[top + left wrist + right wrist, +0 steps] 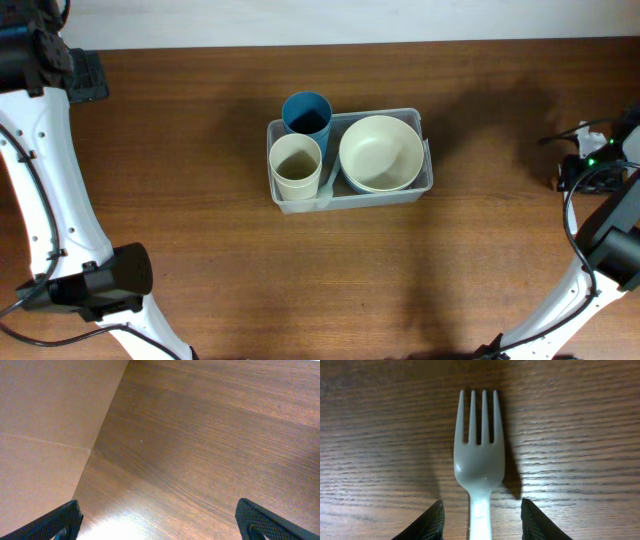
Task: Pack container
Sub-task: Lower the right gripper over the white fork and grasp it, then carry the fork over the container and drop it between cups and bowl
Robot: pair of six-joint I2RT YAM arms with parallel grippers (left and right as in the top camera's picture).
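From above, the container point(360, 200) sits in the middle of the table point(200, 260), already well stocked: a blue cup point(306, 112) and a cream cup point(295, 165) stand upright at its left end, and a cream bowl point(380, 153) fills the right end. Both arms are pulled well out to the table's edges, and I can't make out any cutlery from this height. The left wrist camera shows only bare wood and a tan panel point(50, 420) along one side; the left gripper point(157, 510) has its jaws spread wide with nothing between them, so it has no part in this step. The right wrist camera has the action: a white plastic fork point(479, 460) lies flat on the wood, tines pointing away, its handle running back between the fingers of the right gripper point(481, 510), which stand partly apart with a gap on each side and don't touch it. To my eye the job here is taking up that fork. It should go best if the gripper stays centred on the handle, comes right down to the wood before closing, and squeezes gently, since thin smooth plastic could twist or skate away. Then lift it level and carry it to the container, probably to a cup.
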